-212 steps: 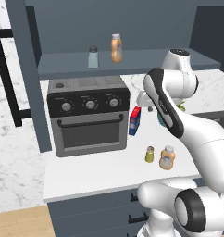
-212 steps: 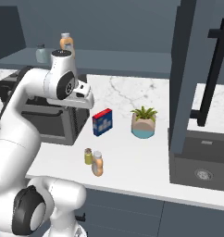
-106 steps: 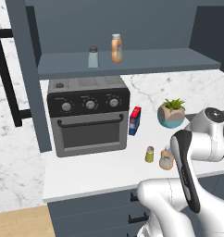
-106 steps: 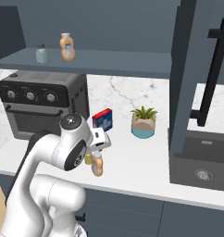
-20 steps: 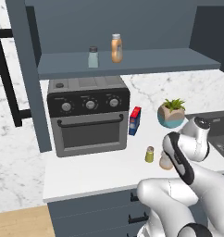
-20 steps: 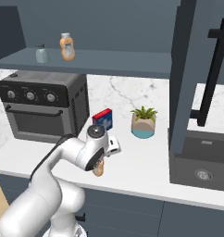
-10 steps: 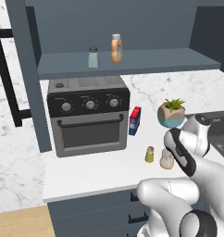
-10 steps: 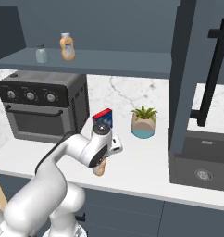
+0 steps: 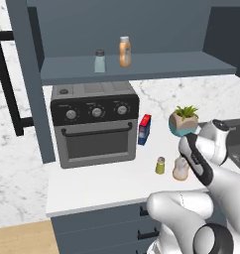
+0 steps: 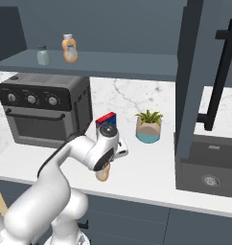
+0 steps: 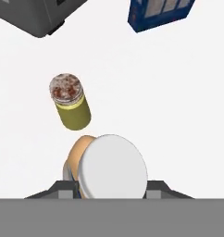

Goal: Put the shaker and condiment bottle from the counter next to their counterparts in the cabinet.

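Observation:
The squat orange-tan condiment bottle (image 11: 113,167) is just lifting off the white counter (image 9: 107,181), its pale cap close under the hand camera. My gripper (image 11: 111,187) is closed on it, one fingertip (image 11: 63,187) on each side of the bottle. From the base views the bottle (image 9: 180,168) (image 10: 103,173) sits just under my hand (image 10: 110,146). The olive-yellow shaker (image 11: 71,104) (image 9: 160,165) stands upright just beside it, untouched. On the cabinet shelf (image 9: 142,67) stand the pale grey-blue shaker (image 9: 99,61) and the slim orange bottle (image 9: 124,51), a small gap between them.
A dark toaster oven (image 9: 94,126) fills the counter's left part under the shelf. A blue and red box (image 9: 145,129) stands behind the shaker. A potted plant (image 9: 184,121) sits to the right, and a sink (image 10: 209,165) lies beyond it.
Over ten seconds my arm swung from above the oven down to the counter's front right. In the last second the hand rose a little with the condiment bottle.

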Motion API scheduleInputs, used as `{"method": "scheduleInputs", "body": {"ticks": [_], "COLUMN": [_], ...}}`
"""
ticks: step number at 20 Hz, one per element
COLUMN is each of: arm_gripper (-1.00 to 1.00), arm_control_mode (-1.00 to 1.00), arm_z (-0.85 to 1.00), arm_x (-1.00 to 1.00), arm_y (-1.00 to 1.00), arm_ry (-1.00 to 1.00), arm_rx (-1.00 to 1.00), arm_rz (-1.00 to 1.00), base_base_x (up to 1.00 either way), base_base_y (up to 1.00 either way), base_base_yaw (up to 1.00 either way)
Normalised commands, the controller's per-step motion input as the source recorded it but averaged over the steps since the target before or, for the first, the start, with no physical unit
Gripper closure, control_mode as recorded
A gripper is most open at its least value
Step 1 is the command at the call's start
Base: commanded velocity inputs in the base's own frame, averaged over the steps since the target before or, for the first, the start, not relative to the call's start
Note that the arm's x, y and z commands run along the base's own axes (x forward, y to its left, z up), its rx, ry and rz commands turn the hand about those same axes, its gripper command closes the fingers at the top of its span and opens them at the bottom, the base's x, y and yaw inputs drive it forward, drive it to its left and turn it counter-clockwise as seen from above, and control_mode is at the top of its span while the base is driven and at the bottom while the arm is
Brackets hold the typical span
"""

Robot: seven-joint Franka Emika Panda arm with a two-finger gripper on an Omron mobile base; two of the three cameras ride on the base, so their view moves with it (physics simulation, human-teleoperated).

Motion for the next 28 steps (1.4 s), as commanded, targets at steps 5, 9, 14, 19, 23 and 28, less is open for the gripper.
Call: {"method": "scheduleInputs", "body": {"ticks": [5, 9, 14, 19, 23, 28], "arm_gripper": [1.0, 1.0, 1.0, 1.0, 1.0, 1.0], "arm_control_mode": [-1.0, -1.0, -1.0, -1.0, -1.0, -1.0], "arm_z": [0.56, 0.65, 0.6, 0.56, 0.54, 0.57], "arm_x": [-0.06, -0.01, -0.03, -0.02, 0.0, -0.03], "arm_y": [0.03, 0.15, 0.24, 0.07, 0.0, 0.03], "arm_ry": [-0.08, -0.07, -0.06, 0.0, 0.0, -0.01], "arm_rx": [-0.06, -0.12, -0.18, -0.04, 0.0, 0.0], "arm_rz": [0.0, 0.0, 0.0, 0.0, 0.0, 0.0], "base_base_x": [0.0, 0.0, 0.0, 0.0, 0.0, 0.0], "base_base_y": [0.0, 0.0, 0.0, 0.0, 0.0, 0.0], "base_base_yaw": [0.0, 0.0, 0.0, 0.0, 0.0, 0.0]}}
